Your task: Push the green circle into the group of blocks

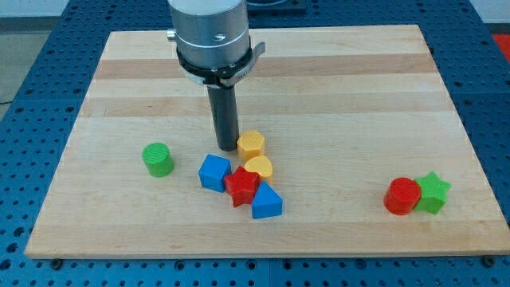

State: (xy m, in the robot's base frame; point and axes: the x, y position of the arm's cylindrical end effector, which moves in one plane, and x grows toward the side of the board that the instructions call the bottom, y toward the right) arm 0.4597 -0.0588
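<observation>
Nearest the view's bottom: blue triangle block (267, 202), touching the red star block (241, 186) just up and to its left. Far off toward the view's right, about the same depth, the red cylinder (401, 196) and green star block (433, 192) sit pressed together as their own pair, well apart from everything else.

Next row up: blue block (214, 172) (shape reads as a cube or pentagon, we cannot tell which) touching the red star's left side. Yellow block (258, 168) (rounded, maybe a heart) sits against the red star's upper right. Together with the triangle these make the main cluster near board centre.

Green circle (158, 159) is to the view's left of that cluster, upright, alone, near the blue block but with a clear strip of wood between them. Not in the group.

Further up: yellow hexagon block (250, 144), touching the top of the other yellow block. Our tip (225, 147) is down on the wooden board (335, 96) just beside the hexagon's left edge, above the blue block; contact with the hexagon cannot be confirmed from this angle. The tip is well to the right of the green circle, not touching it.

No claw on this rig, only the dark rod under the grey mount (209, 32), so there is no open or closed state to give.

Farthest: the board's top edge, blue table (32, 48) around it.
</observation>
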